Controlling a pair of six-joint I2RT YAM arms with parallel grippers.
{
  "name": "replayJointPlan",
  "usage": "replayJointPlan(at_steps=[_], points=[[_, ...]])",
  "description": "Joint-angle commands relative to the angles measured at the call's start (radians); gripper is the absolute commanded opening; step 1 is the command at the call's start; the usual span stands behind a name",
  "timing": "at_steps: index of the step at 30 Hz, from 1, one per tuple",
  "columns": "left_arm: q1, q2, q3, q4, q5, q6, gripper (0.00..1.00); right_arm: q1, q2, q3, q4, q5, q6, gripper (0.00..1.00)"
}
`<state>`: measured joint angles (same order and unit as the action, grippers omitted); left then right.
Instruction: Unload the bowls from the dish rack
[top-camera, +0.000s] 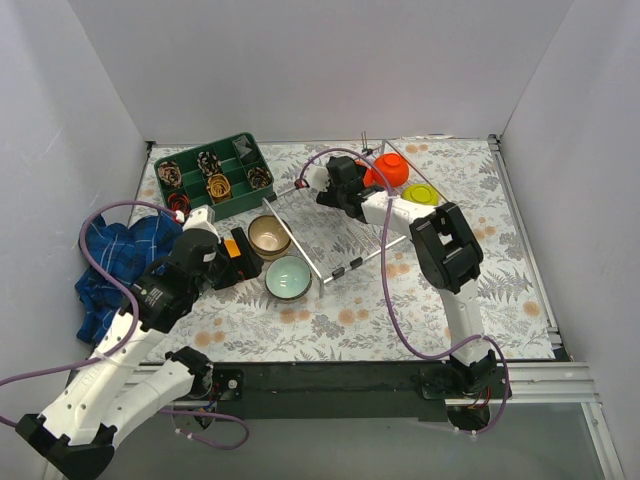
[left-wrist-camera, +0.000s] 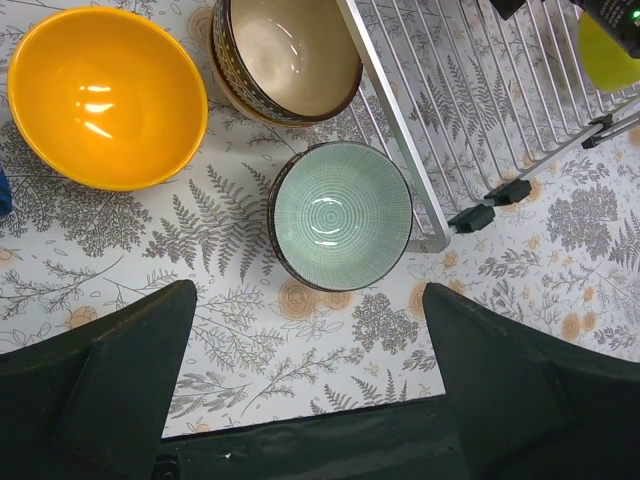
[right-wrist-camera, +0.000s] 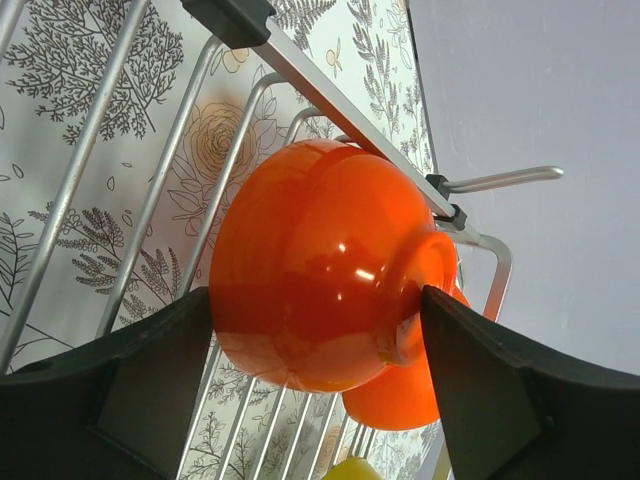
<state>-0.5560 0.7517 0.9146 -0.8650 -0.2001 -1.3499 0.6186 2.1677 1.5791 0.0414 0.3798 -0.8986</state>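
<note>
Fern-print table (top-camera: 500, 290), R end effector (right-wrist-camera: 315, 345) gripping red-orange bowl (right-wrist-camera: 310, 280)

A dark green divided tray (top-camera: 213, 172) holding small patterned items is sitting at the far left of the fern-printed counter (top-camera: 340, 320). A crumpled blue cloth (top-camera: 115, 262) is lying nearer, along the left edge.

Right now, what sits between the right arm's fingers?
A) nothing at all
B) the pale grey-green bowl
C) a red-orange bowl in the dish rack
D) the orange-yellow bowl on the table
C: the right wrist view shows a red-orange bowl on its side between the right gripper's fingers, leaning on the dish rack wires, though contact is not clear.
</note>
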Motion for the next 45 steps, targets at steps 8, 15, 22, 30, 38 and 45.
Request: replayJointPlan(at_steps=[8,15,22,30,38,45], points=[[-0.004,-0.034,0.043,-0.003,-0.012,0.009,0.98,0.035,-0.100,-0.082,-0.014,0.024,0.059,0.55],[-0.002,-0.054,0.044,0.011,-0.010,0.011,0.98,0.076,-0.218,-0.137,-0.026,0.039,0.116,0.41],[-0.004,-0.080,0.014,0.047,0.001,0.023,0.98,0.086,-0.364,-0.169,-0.112,-0.021,0.307,0.32],[-0.004,-0.072,-0.019,0.132,0.050,0.049,0.98,0.087,-0.525,-0.248,-0.189,-0.117,0.541,0.29],[-0.002,-0.028,-0.068,0.311,0.149,0.069,0.98,0.087,-0.724,-0.338,-0.195,-0.410,0.841,0.28],[-0.004,0.052,-0.102,0.491,0.251,0.072,0.98,0.087,-0.855,-0.456,-0.052,-0.676,1.156,0.33]])
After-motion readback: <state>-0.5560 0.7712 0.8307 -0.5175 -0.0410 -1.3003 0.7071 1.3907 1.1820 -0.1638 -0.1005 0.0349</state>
